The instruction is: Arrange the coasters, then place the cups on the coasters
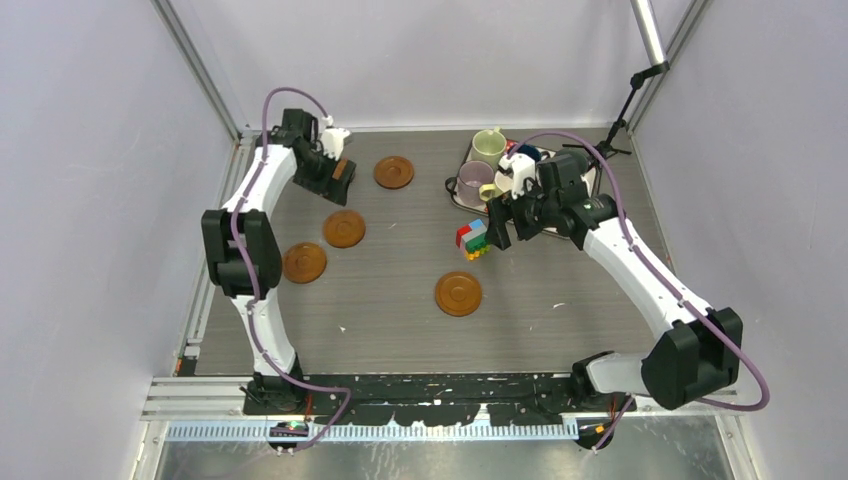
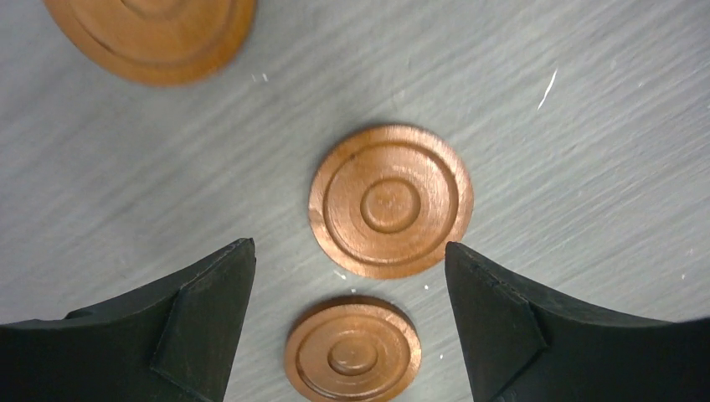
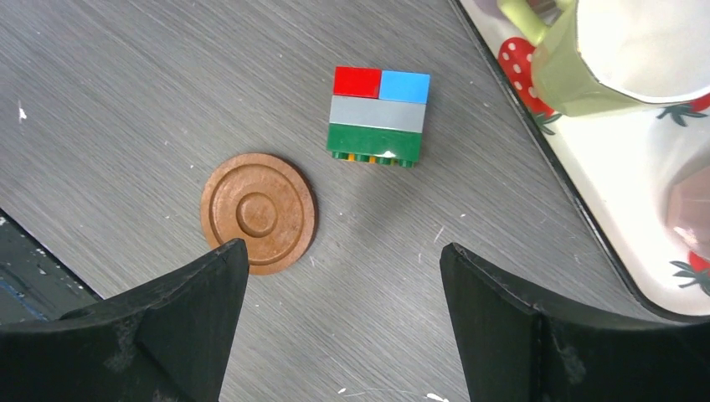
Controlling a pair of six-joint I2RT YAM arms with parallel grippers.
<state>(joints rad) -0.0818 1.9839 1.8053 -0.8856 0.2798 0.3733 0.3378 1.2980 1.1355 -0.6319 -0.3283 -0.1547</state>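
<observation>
left claw (image 2: 349, 244) is spread wide w/ nothing held, above the table (image 2: 586, 167). three coasters (image 2: 390, 201) are seen flat under it, set apart. right claw (image 3: 343, 245) is likewise released, empty. another coaster (image 3: 258, 213) is laid near the block toy (image 3: 378, 115). cups (image 1: 489, 145) are kept on the strawberry tray (image 3: 619, 209), far right.

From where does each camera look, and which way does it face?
Top external: above and behind the arms, facing down on the table; left gripper and right gripper show.
Left wrist: on the left arm, facing down at three coasters; its open fingers show.
Right wrist: on the right arm, facing down at block toy, coaster, tray; its fingers show.
Shared by top external and right wrist: the block toy.
</observation>
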